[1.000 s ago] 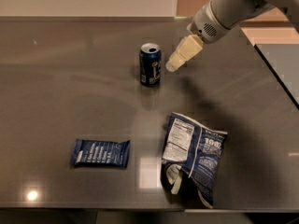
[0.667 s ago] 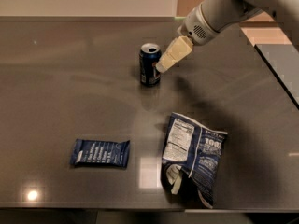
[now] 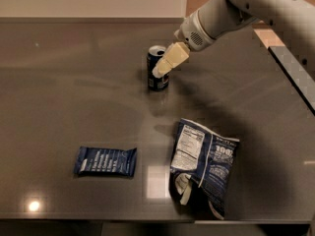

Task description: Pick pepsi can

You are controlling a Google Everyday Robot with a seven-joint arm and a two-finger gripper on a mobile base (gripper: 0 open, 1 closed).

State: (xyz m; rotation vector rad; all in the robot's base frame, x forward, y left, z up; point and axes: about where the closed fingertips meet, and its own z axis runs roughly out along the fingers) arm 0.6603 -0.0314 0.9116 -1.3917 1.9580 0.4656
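The pepsi can (image 3: 155, 73) stands upright on the dark table (image 3: 74, 82), a small dark blue cylinder with a silver top. My gripper (image 3: 162, 69) comes in from the upper right on the white arm. Its cream-coloured fingers (image 3: 171, 59) lie over the can's right side and upper edge and hide part of it. I cannot tell whether they touch the can.
A dark blue chip bag (image 3: 202, 165) with a white nutrition label lies crumpled at the front right. A flat dark blue snack-bar wrapper (image 3: 105, 161) lies at the front left. The table's right edge (image 3: 295, 73) runs diagonally beside a lighter surface.
The gripper has moved left and slightly down, from beside the can's right to overlapping the can. The can, bag and wrapper have not moved.
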